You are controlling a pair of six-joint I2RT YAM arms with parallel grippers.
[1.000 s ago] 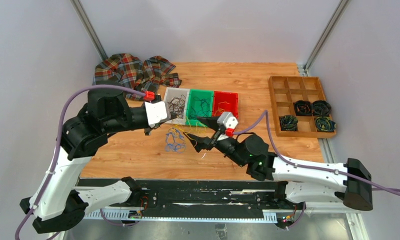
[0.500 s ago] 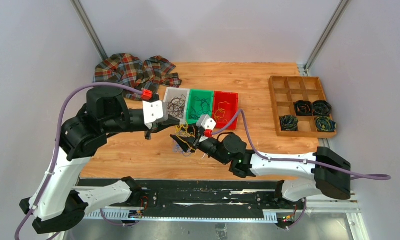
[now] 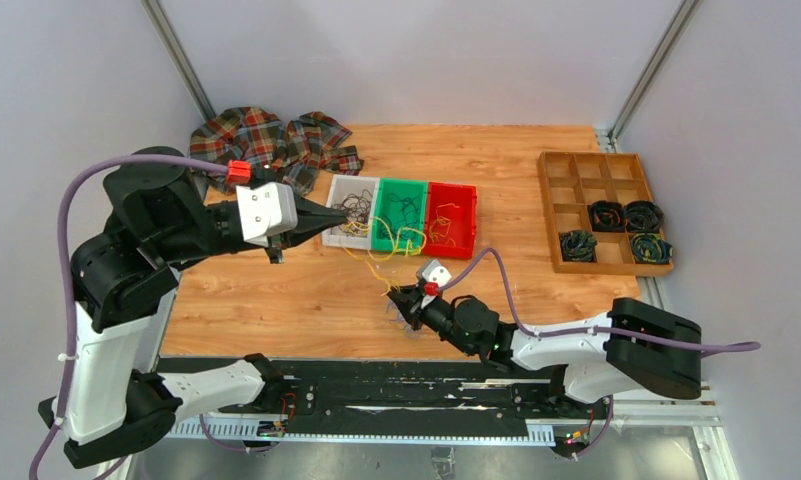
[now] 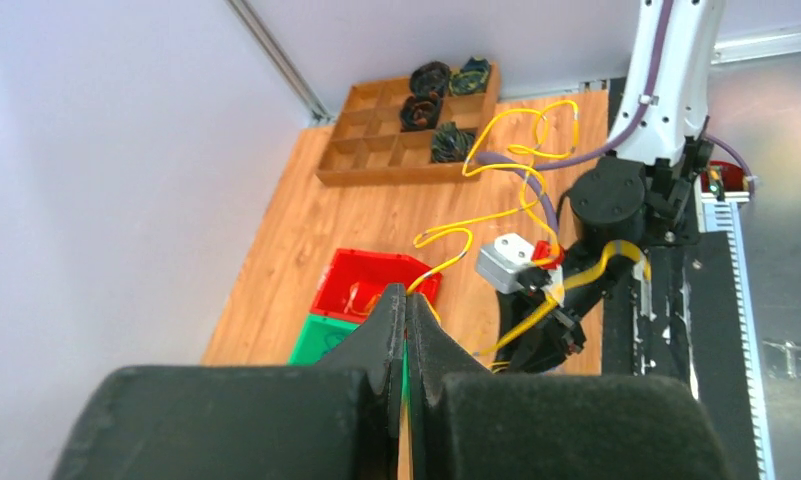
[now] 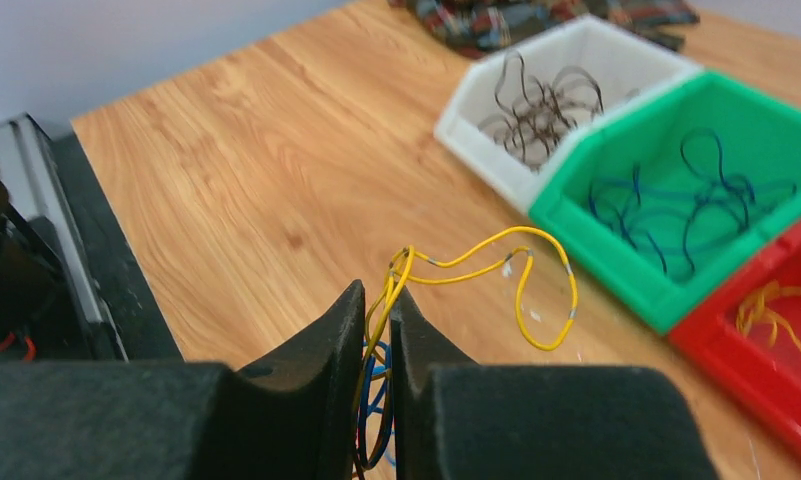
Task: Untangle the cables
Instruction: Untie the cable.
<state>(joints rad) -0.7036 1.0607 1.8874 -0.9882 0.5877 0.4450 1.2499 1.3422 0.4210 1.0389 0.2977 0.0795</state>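
Top external view: find cables [image 3: 407, 312] at 6 o'clock on the table [image 3: 276, 290], near its front edge, clamped in right tool [image 5: 378, 305]. Right wrist view confirms yellow, blue and black strands pinched between nearly shut jaws. Follow yellow cable [image 5: 573, 290] out toward 10–11 o'clock, slack and looping in front of green bin [image 3: 404, 181], up into left tool [image 4: 406, 300], jaws together on it. Treat that 11-to-5 line as the axis; count clump at 5 o'clock from left tool, right arm much nearer. Note right arm lying low, reaching in from 4 o'clock. Note left arm raised, forearm pointing to 3 o'clock, tip over white bin [image 3: 351, 180]. Likely calls for pulling apart along that line; watch for clump dragging along.
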